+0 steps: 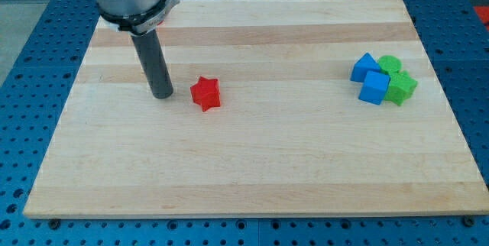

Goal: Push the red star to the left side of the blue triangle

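The red star (205, 93) lies on the wooden board, left of centre. My tip (162, 95) rests on the board just to the star's left, a small gap between them. The blue triangle (364, 67) sits far off at the view's right, at the left end of a tight cluster of blocks. The rod rises from the tip toward the view's top left.
A blue cube (374, 89) sits just below the blue triangle. A green round block (390, 66) and a green star-shaped block (400, 88) touch them on the right. The wooden board (244, 169) lies on a blue perforated table.
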Controlling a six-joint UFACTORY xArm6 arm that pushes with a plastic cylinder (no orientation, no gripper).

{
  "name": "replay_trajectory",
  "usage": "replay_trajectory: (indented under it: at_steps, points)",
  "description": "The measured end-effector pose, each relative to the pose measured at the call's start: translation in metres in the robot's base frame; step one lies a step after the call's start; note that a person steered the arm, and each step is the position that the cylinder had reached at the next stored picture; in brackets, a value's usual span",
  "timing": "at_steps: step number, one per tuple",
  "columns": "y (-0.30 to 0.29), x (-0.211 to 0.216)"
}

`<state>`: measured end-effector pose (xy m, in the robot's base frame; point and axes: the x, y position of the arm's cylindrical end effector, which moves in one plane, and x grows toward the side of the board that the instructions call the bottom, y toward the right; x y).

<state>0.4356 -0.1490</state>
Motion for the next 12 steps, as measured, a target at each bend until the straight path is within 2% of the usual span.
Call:
replay_trajectory:
  at_steps: [1, 3, 5, 6, 7, 9, 10, 11, 12]
  points:
    - [0.037, 0.002]
    - [0.164, -0.005]
    - [0.092, 0.017]
    - [0.085, 0.045]
    - [0.132, 0.050]
    - [0.243, 0.016]
    - [0.268, 0.016]
    - [0.251, 0.030]
    - [0.225, 0.024]
